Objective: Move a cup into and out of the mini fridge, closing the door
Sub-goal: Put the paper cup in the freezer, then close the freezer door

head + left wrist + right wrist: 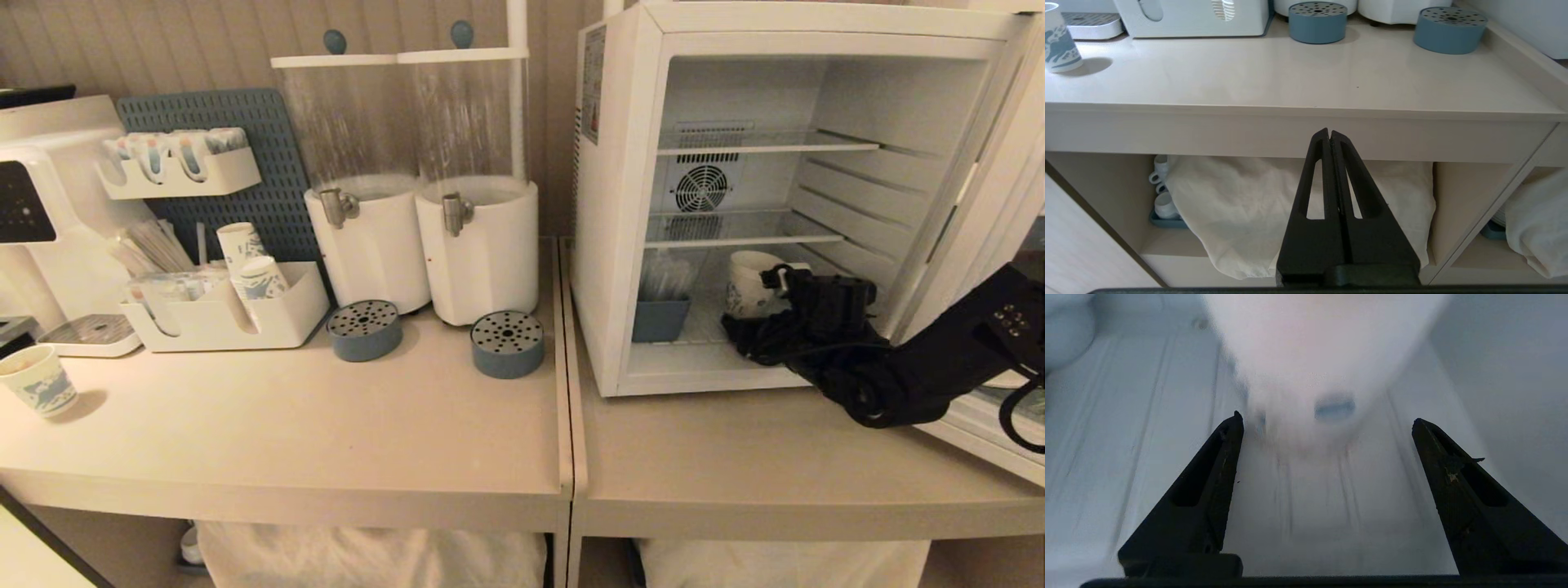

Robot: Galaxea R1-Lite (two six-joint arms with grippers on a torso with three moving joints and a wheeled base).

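Observation:
The mini fridge (pixel 620 204) stands open on the right counter, its door (pixel 992 180) swung out to the right edge of the head view. The cup (pixel 751 282), white with a blue print, stands upright on the fridge's bottom wire shelf. My right gripper (pixel 780 282) reaches into the fridge right beside it. In the right wrist view the cup (pixel 1323 355) is a blur close to the camera, between the open fingers. My left gripper (pixel 1329 132) is shut and empty, parked in front of the counter's edge, below its top.
A blue container (pixel 660 318) sits in the fridge left of the cup. On the left counter are another patterned paper cup (pixel 37 380), a white organizer with stacked cups (pixel 245 253), two dispensers (pixel 478 245) with blue drip trays (pixel 506 343) and a coffee machine (pixel 41 204).

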